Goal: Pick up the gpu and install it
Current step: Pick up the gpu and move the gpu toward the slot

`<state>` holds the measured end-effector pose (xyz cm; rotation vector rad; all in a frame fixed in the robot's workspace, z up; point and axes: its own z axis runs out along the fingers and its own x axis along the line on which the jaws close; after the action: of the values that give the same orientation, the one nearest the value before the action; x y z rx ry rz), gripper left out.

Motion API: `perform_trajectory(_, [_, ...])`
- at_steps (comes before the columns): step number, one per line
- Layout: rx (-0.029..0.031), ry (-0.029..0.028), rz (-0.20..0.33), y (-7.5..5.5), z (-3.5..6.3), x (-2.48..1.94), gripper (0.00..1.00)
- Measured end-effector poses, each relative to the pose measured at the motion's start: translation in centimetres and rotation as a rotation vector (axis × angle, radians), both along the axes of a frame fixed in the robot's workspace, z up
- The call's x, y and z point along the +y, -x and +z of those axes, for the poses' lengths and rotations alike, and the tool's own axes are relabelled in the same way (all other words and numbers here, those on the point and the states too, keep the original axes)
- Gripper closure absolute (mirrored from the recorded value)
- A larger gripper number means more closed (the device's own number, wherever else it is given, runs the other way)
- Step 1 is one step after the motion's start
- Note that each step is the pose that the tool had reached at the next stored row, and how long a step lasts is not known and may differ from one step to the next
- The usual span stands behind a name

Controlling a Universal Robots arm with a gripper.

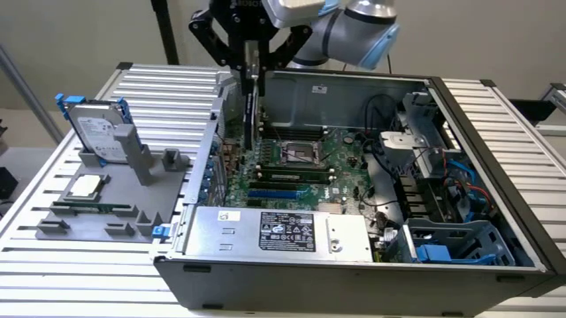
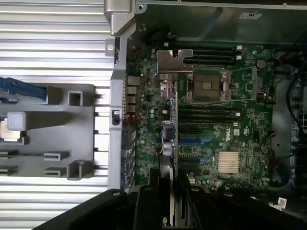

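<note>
- The arm's black claw [image 1: 254, 61] hangs over the far left part of the open dark grey computer case [image 1: 354, 278], as seen in the exterior view.
- Its fingers [image 2: 152, 201] are pinching the gpu [image 1: 252, 99], a thin flat card held upright and seen edge-on, with its top edge between them.
- The card reaches down inside the case, near the wall on the exterior view's left. It hangs over the left part of the green motherboard [image 1: 305, 173].
- I cannot tell whether its lower edge touches the board or a slot.
- In the wrist view the card [image 2: 166, 163] runs as a narrow strip away from the claw [image 2: 171, 191]. It lies beside the square processor socket [image 2: 207, 86], with a silver metal bracket [image 2: 173, 61] at its far end.
- A silver power supply box with a black label [image 1: 283, 232] sits at the near side of the case.
- Blue plastic drive holders [image 1: 447, 250] stand at the near right.
- Outside the case, on the exterior view's left, a grey moulded fixture [image 1: 132, 218] lies on the white slatted table [image 1: 168, 79].
- The fixture holds a silver hard drive with blue rails [image 1: 95, 129] standing on edge at its far end.
- A small square silver chip [image 1: 86, 187] lies flat nearer the camera, well apart from the claw.
</note>
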<state>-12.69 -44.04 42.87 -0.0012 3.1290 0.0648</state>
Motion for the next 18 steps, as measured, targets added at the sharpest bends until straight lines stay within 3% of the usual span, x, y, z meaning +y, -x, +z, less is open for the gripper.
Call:
perform_trajectory(8, [0.0000, 0.0060, 0.000, -3.6, -1.17, 0.01, 1.00])
perform_trajectory(13, [0.0000, 0.0067, 0.000, -5.9, -2.09, 0.16, 1.00])
perform_trajectory(18, [0.0001, 0.0073, 0.000, -6.7, -2.82, 0.30, 1.00])
